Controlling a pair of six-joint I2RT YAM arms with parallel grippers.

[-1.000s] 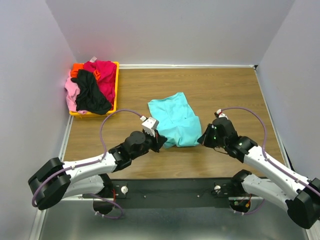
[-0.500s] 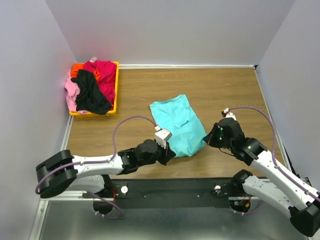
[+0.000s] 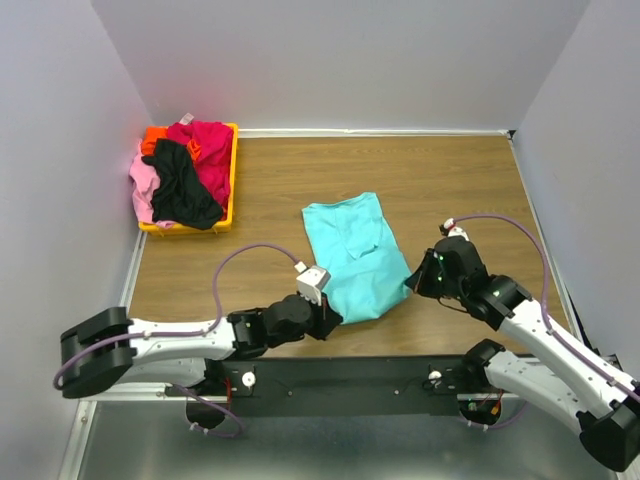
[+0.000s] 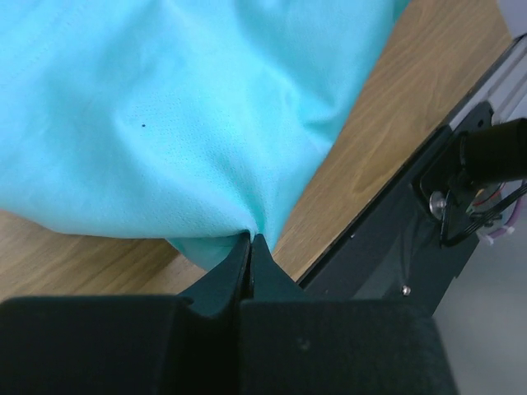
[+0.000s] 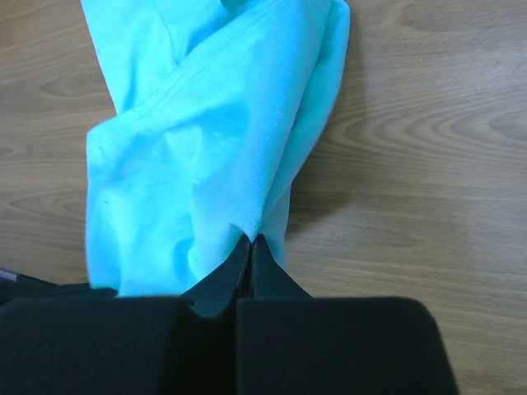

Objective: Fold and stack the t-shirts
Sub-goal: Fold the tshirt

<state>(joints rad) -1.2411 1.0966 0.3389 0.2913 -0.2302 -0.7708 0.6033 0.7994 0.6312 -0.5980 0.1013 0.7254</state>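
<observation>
The turquoise t-shirt (image 3: 355,255) lies stretched on the wooden table, between the arms. My left gripper (image 3: 330,312) is shut on its near left corner; in the left wrist view the cloth (image 4: 181,123) is pinched at the jaw tips (image 4: 250,237). My right gripper (image 3: 412,280) is shut on its near right edge; in the right wrist view the shirt (image 5: 206,148) runs up from the closed tips (image 5: 249,239). The magenta-red (image 3: 208,150), black (image 3: 180,185), pink (image 3: 142,185) and orange (image 3: 153,136) t-shirts lie heaped at the far left.
The heap sits in a yellow-orange plastic bin (image 3: 234,165) by the left wall. White walls enclose the table on three sides. A black mounting rail (image 3: 350,375) runs along the near edge, also in the left wrist view (image 4: 412,230).
The left gripper has pulled the turquoise shirt's near edge toward the table's front edge; the right one has barely moved. The shirt has drawn out longer and flatter.
</observation>
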